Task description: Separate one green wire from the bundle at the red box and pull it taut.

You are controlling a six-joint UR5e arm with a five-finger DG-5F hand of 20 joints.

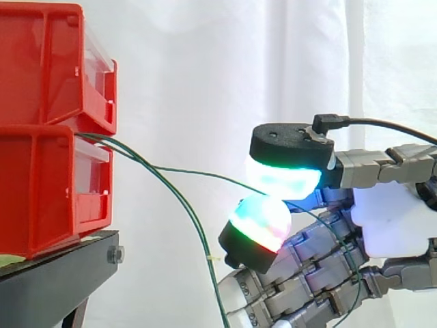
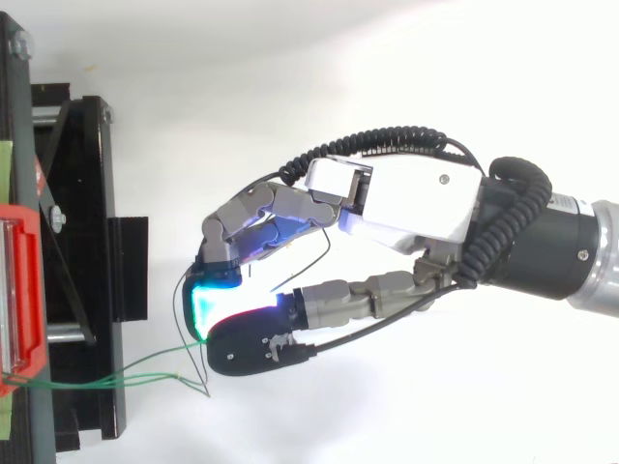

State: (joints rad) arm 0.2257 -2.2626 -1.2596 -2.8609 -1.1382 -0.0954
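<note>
Hand (image 2: 416, 198) in a pinch on one green wire (image 1: 198, 171), slack wires (image 1: 198, 229) beside, red bins (image 1: 48, 184) nearby.

Upper bin (image 1: 48, 65) on lower bin (image 1: 48, 188), on a stand (image 1: 54, 277); from between them a wire (image 1: 198, 172) runs right to the hand (image 1: 392, 219).

One green wire (image 1: 198, 171) slopes gently from the red box (image 1: 48, 184); other wires (image 1: 209, 260) droop.

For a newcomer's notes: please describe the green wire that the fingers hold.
Start at the stacked red bins; green wires leave from between them. One green wire runs almost level to the hand, pinched between its glowing fingers. The other wires sag downward.
</note>
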